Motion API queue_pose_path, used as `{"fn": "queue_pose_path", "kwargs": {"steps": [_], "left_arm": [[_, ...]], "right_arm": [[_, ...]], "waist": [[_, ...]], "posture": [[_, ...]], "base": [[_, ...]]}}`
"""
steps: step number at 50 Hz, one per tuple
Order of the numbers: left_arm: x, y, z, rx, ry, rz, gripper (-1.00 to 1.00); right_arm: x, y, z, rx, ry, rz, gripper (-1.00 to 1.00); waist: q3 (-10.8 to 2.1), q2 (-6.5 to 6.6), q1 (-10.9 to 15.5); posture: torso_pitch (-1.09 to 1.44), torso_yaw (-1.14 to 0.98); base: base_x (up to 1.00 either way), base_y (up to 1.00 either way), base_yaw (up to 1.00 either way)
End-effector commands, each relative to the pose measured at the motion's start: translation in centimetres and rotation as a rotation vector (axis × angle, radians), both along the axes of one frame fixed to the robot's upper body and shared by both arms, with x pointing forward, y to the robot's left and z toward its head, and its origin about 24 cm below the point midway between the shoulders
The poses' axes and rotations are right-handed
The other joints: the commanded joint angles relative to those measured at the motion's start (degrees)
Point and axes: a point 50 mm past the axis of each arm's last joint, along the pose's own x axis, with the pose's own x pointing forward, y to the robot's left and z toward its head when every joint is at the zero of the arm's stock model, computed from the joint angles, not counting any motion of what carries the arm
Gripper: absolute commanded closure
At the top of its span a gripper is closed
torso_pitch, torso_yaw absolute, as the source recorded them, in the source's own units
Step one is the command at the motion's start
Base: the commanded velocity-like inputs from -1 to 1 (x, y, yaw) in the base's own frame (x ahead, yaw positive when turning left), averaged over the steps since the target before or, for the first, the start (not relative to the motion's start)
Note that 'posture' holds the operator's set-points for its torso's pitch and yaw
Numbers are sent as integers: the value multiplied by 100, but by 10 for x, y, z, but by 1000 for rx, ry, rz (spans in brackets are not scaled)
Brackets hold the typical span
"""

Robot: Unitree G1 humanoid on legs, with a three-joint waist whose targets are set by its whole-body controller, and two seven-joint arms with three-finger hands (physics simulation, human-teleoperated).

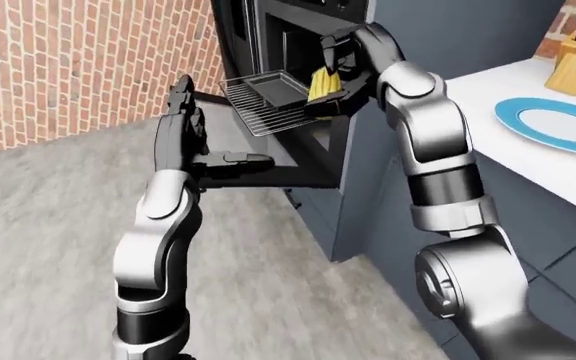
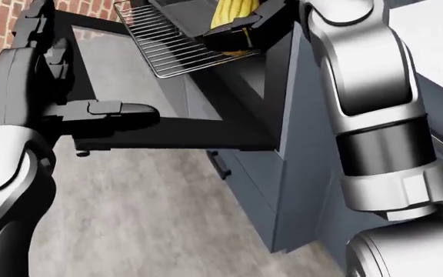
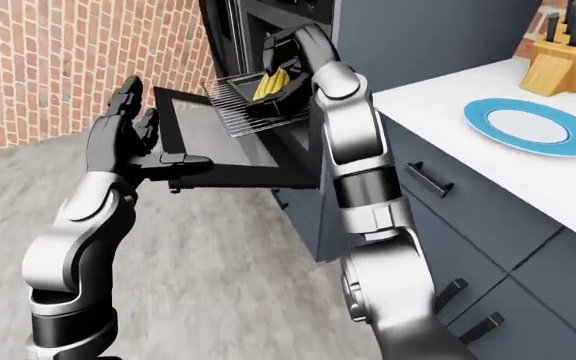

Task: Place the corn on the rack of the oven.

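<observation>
Brick wall fills the left of the left-eye view, and beside it the left hand is held up with its fingers spread, gripping nothing, its thumb jutting out over the dropped oven door. Whether the thumb touches the door I cannot tell. Further right, the wire oven rack is pulled out over that door from the dark oven, with a dark tray sitting on it. Short of the rack's right end the right hand has its fingers pinched round the yellow corn, holding the cob roughly upright with its lower end still short of the wires; there is no contact with the rack yet. To my eye the task is at the carrying step, with the approach to the oven still under way and the release not yet made. The next move calls for carrying the cob closer to the rack, then lowering it until it rests along the wires, tipping it flat so it cannot roll off the edge, then opening the fingers. Off to the right, a blue plate and a knife block stand on the white counter, well apart from the work.
</observation>
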Motion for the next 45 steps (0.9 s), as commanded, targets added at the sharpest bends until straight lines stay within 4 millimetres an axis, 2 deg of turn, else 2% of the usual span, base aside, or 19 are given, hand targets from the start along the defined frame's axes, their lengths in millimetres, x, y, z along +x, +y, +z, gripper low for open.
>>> {"fn": "queue_pose_path", "kwargs": {"steps": [1, 7, 11, 14, 16, 17, 18, 20, 22, 28, 30, 32, 33, 34, 35, 38, 41, 43, 45], "left_arm": [[-3, 1, 17, 0, -89, 5, -100], [-4, 1, 18, 1, -88, 5, -100], [-3, 1, 17, 1, -87, 6, -100], [-3, 0, 17, 2, -86, 5, -100], [-3, 1, 16, 2, -86, 6, -100], [-3, 1, 16, 1, -86, 6, -100], [-2, 1, 16, 1, -86, 5, -100], [-2, 1, 16, 1, -85, 4, -100], [-2, 1, 15, 1, -85, 4, -100], [-2, 1, 14, 2, -83, 4, -100], [-2, 1, 15, 2, -84, 4, -100], [-3, 1, 15, 2, -85, 4, -100], [-3, 1, 15, 1, -85, 4, -100], [-3, 0, 16, 2, -85, 4, -100], [-3, 0, 16, 1, -85, 4, -100], [-3, 1, 16, 1, -85, 5, -100], [-3, 1, 16, 1, -85, 4, -100], [-3, 1, 16, 0, -85, 5, -100], [-3, 0, 16, 1, -85, 4, -100]], "right_arm": [[-7, 5, 27, 6, -111, 22, 100], [-8, 5, 27, 5, -112, 20, 100], [-7, 5, 27, 4, -110, 22, 100], [-6, 5, 28, 3, -110, 23, 100], [-6, 6, 28, 3, -111, 24, 100], [-6, 6, 28, 1, -111, 24, 100], [-6, 6, 28, 1, -111, 24, 100], [-6, 6, 29, -1, -112, 24, 100], [-6, 6, 29, -1, -112, 24, 100], [-6, 6, 27, -2, -109, 25, 100], [-5, 6, 27, -1, -110, 25, 100], [-6, 7, 27, -2, -110, 25, 100], [-6, 7, 27, -2, -110, 25, 100], [-6, 7, 27, -2, -109, 26, 100], [-6, 7, 27, -1, -109, 26, 100], [-5, 8, 26, -1, -108, 28, 100], [-5, 8, 25, 1, -107, 28, 100], [-5, 8, 24, 0, -106, 28, 100], [-5, 8, 24, 1, -106, 28, 100]], "waist": [[-114, -11, 21], [-125, 52, 5], [-57, 123, 48], [-36, -33, 77], [-7, -244, 111], [-43, -415, 108], [-104, -356, 56], [-70, -417, 60], [-129, -341, 22], [-25, -45, 13], [-50, 170, -25], [-183, 547, -54], [-122, 265, -17], [-100, 378, -44], [-107, 350, -21], [-144, 203, 3], [-98, 19, 23], [-75, -209, 54], [-158, -630, 63]], "posture": [[0, 0], [0, 0], [0, 0], [0, 0], [0, 0], [0, 0], [0, 0], [0, 0], [0, 0], [0, 0], [0, 0], [0, 0], [0, 0], [0, 0], [0, 0], [0, 0], [0, 0], [0, 0], [0, 0]], "base": [[23, 4, 0], [23, 5, 0], [23, 5, 0], [22, 5, 0], [19, 5, 0], [15, 5, 0], [15, 5, 0], [14, 5, 0], [14, 5, 0], [14, 5, 0], [14, 5, 0], [14, 5, 0], [14, 5, 0], [13, 5, 0], [14, 5, 0], [13, 7, 0], [11, 12, 0], [10, 21, 0], [10, 24, 0]]}}
